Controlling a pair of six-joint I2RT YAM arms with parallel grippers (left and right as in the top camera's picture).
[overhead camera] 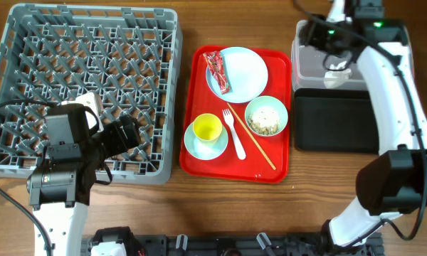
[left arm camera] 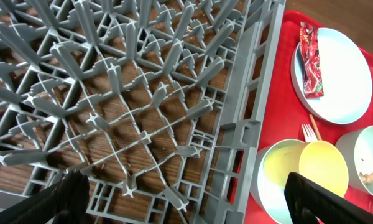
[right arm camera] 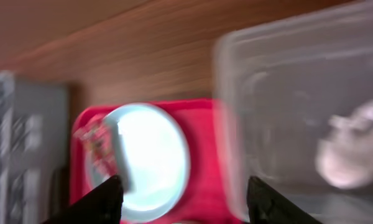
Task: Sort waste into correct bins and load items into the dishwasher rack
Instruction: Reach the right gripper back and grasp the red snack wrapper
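The grey dishwasher rack [overhead camera: 28, 43] fills the left. On the red tray, a red wrapper [overhead camera: 217, 71] lies on the white plate [overhead camera: 243, 71]. A green bowl [overhead camera: 266, 116] holds rice scraps. A yellow cup [overhead camera: 208, 128] sits in a blue bowl [overhead camera: 196, 144]. A white fork [overhead camera: 235, 135] and a chopstick [overhead camera: 252, 139] lie between the bowls. A white tissue [overhead camera: 336, 77] lies in the clear tub [overhead camera: 302, 67]; the black tray [overhead camera: 336, 121] is in front of it. My left gripper [left arm camera: 186, 199] is open over the rack's right front. My right gripper [right arm camera: 183, 205] is open and empty above the tub's left edge.
The red serving tray [overhead camera: 274, 167] sits between the rack and the bins. In the blurred right wrist view the plate [right arm camera: 149, 162], the wrapper [right arm camera: 96, 146] and the tub [right arm camera: 286, 93] show. Bare wood runs along the front of the table.
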